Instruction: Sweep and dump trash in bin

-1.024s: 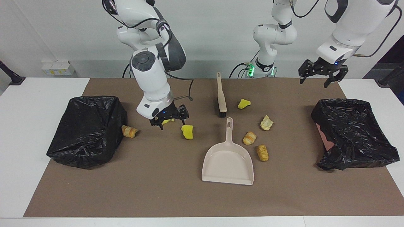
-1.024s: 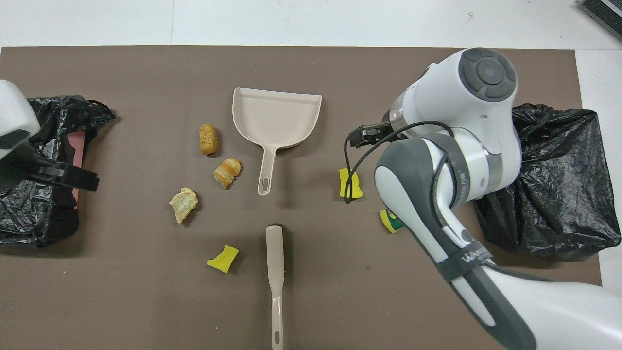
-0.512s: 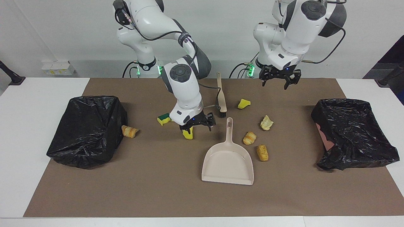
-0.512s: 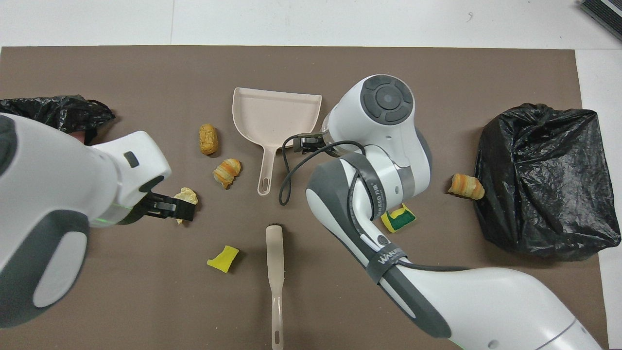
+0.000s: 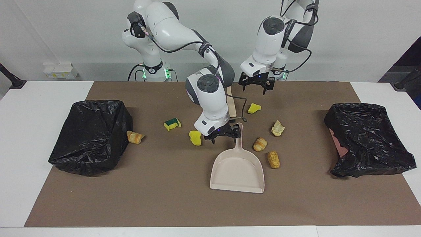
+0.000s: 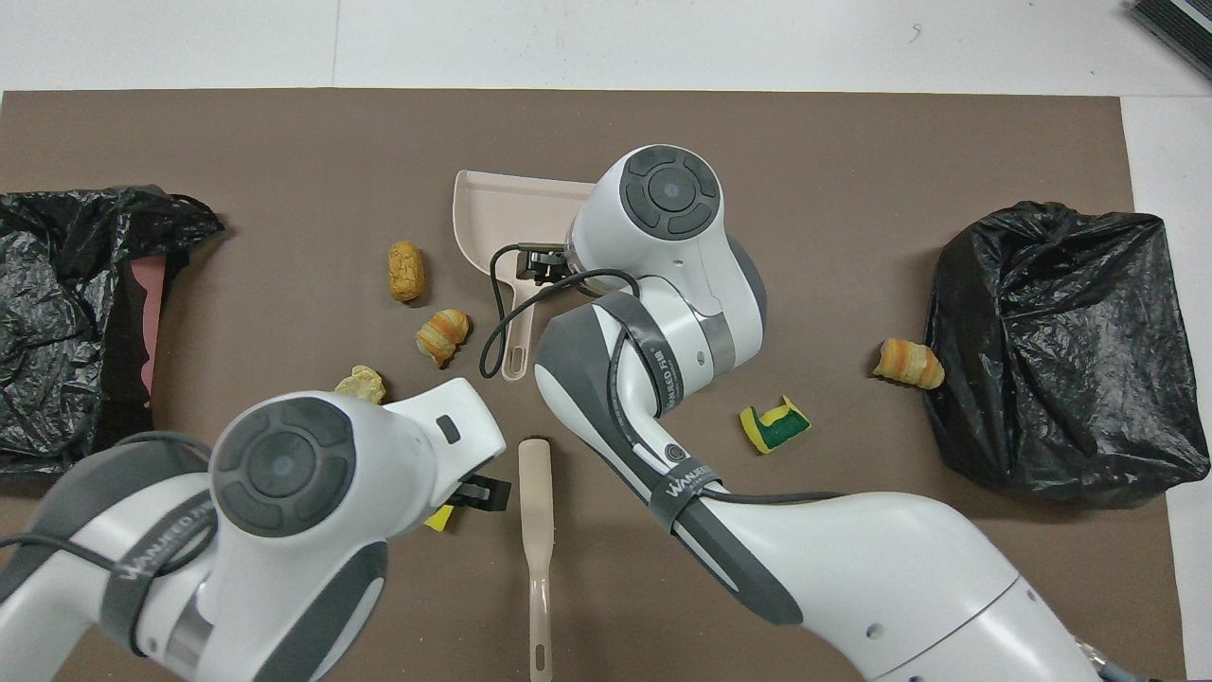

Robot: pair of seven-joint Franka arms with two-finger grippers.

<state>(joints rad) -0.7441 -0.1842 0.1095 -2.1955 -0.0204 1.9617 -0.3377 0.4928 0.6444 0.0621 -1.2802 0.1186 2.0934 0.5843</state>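
1. Facing view: the right gripper [image 5: 223, 135] hangs low over the dustpan [image 5: 237, 171] handle, jaws spread, gripping nothing.
2. The left gripper [image 5: 256, 86] is up over the brush [image 5: 232, 107], also wide open and empty.
3. The trash lies loose on the brown mat [image 5: 164, 197]: a yellow sponge chunk [image 5: 195, 137] just beside the right gripper, a green-backed sponge [image 5: 172, 123] near it, a bread lump [image 5: 135, 137] against the black bin [image 5: 92, 138].
4. Another yellow scrap [image 5: 253, 108] and three bread-like lumps [image 5: 260, 144] sit beside the dustpan toward the left arm's end, near the second black bin [image 5: 368, 138].
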